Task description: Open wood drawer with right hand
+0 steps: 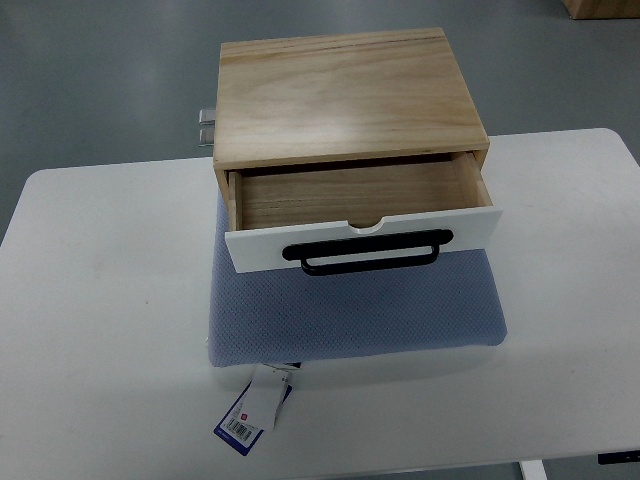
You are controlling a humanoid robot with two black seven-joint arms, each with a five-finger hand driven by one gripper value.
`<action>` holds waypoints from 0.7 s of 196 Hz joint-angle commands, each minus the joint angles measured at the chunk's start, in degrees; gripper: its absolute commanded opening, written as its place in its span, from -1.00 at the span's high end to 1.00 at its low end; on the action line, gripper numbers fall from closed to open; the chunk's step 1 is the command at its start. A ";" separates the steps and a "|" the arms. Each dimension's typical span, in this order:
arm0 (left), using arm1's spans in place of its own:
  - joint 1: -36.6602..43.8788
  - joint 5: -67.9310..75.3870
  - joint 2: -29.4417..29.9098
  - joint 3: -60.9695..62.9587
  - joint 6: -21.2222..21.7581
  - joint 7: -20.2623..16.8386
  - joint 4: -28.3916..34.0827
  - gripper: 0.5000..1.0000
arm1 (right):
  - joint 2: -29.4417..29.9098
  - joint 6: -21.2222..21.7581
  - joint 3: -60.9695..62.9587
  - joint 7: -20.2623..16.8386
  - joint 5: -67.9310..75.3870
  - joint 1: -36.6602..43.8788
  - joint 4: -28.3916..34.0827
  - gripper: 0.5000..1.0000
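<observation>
A light wood drawer box (345, 95) stands at the middle back of the white table (100, 300). Its drawer (355, 195) is pulled out toward me, showing an empty wooden inside. The drawer has a white front panel (470, 228) with a black bar handle (368, 252). The box rests on a blue-grey cushion pad (350, 310). Neither robot hand shows in the picture.
A white and blue tag (255, 408) hangs off the pad's front left corner. A small metal fitting (206, 125) sticks out behind the box on the left. Grey floor lies beyond the table's far edge.
</observation>
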 commanded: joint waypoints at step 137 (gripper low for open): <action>0.00 0.08 0.00 0.08 0.00 0.00 -0.09 -1.00 | 23.57 -4.31 22.27 28.96 15.77 -22.52 -32.82 -0.78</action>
